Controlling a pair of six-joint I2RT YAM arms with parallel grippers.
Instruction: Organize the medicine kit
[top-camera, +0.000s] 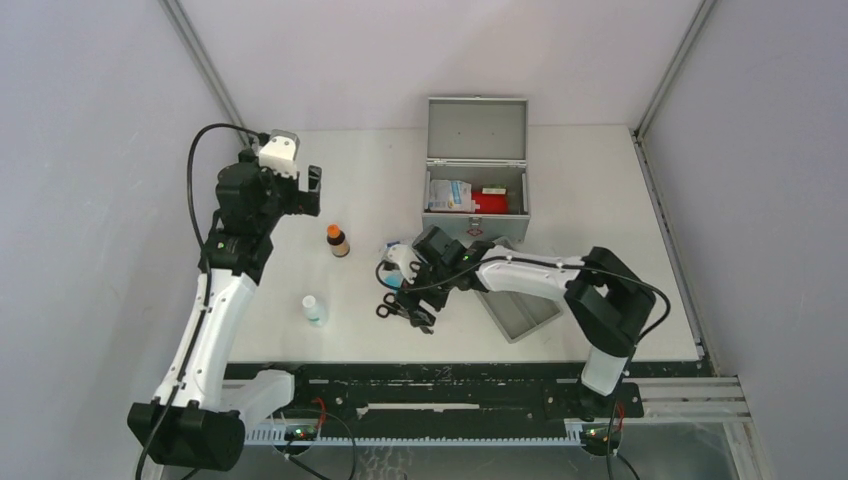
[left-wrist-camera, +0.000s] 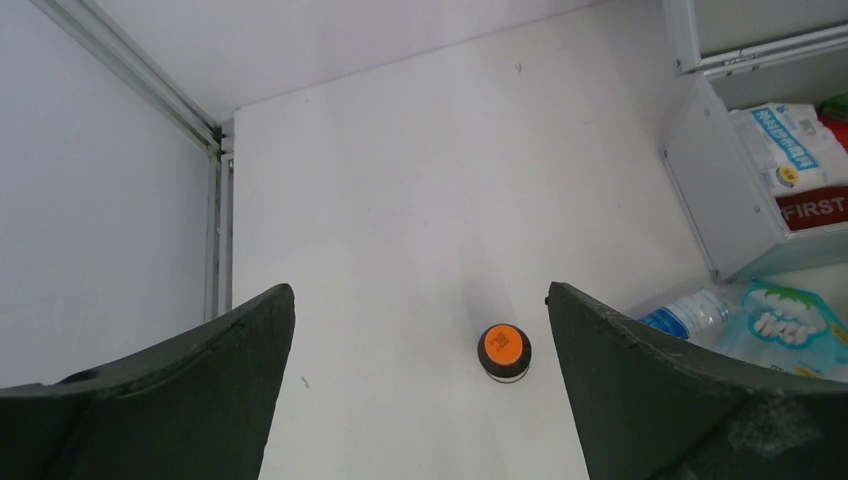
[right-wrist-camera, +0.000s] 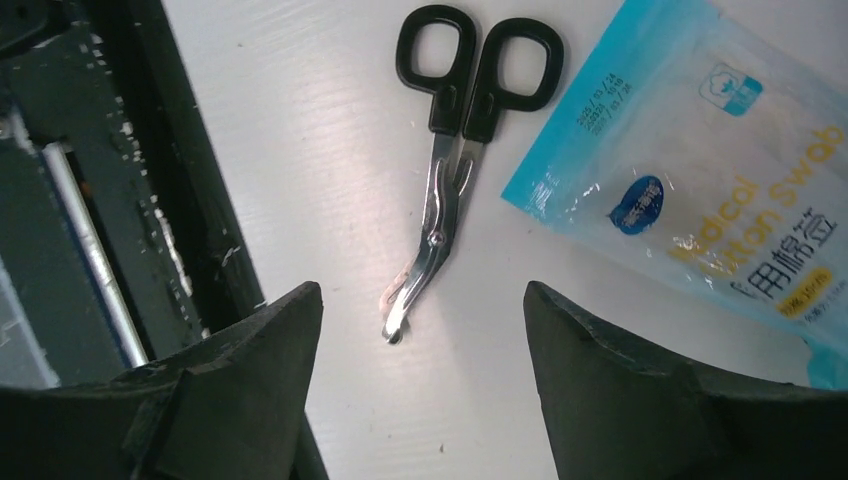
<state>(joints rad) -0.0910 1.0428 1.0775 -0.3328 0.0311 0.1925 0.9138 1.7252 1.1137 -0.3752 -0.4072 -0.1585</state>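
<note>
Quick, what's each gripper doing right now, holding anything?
Left gripper: open, holding nothing; an orange-capped bottle stands below it.
Right gripper: open, holding nothing; black-handled scissors lie below it.

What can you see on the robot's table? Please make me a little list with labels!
medicine kit: lid open, packets inside
scissors: closed, flat on the table
cotton swab pack: lying beside the scissors
orange-capped bottle: upright, on its own
left gripper: open, empty, raised over the table
right gripper: open, empty, above the scissors
</note>
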